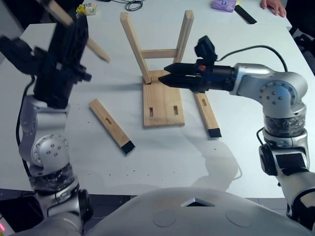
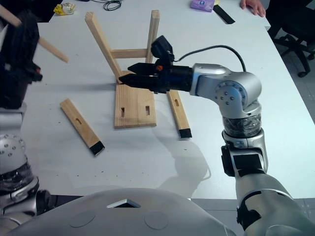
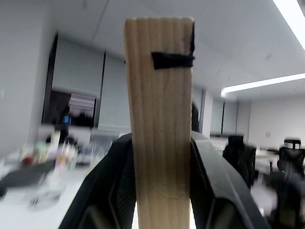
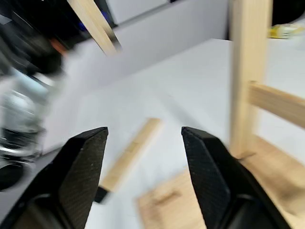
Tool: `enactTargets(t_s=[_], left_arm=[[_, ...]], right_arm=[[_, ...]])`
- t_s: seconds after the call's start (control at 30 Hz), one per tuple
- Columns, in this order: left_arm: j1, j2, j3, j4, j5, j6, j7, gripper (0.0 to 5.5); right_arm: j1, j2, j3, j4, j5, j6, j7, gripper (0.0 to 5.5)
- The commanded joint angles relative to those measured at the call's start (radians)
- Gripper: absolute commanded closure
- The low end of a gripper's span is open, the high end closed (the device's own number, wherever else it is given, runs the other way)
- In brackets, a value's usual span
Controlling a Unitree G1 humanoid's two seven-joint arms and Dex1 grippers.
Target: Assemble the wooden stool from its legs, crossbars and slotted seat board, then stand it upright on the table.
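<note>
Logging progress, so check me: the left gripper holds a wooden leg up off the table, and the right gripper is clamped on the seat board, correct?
Not quite. The right gripper is open and grips nothing, as the right wrist view shows; it hovers above the seat board. The left gripper does hold a wooden leg up.

held leg (image 1: pixel 98 50): blurred, end cropped | loose leg (image 1: pixel 209 118): top behind right end effector (image 1: pixel 163 75)
</note>
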Motion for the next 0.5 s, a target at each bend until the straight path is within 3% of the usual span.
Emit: enactTargets(t_s=[0.03, 0.23, 0.5], left_arm=[[0.060, -0.026, -0.061, -0.100, 0.076, 0.015, 0.084, 4.19], [0.175, -0.093, -0.177, -0.172, 0.183, 0.010, 0.156, 4.19], [0.169, -0.140, -0.205, -0.136, 0.255, -0.026, 0.169, 4.19]], right_arm=[[-0.007, 0.076, 0.026, -0.055, -0.065, 0.032, -0.135, 2.65], [0.030, 0.180, 0.021, -0.173, -0.070, 0.112, -0.281, 2.65], [0.031, 0.243, 0.045, -0.210, -0.079, 0.152, -0.336, 2.65]])
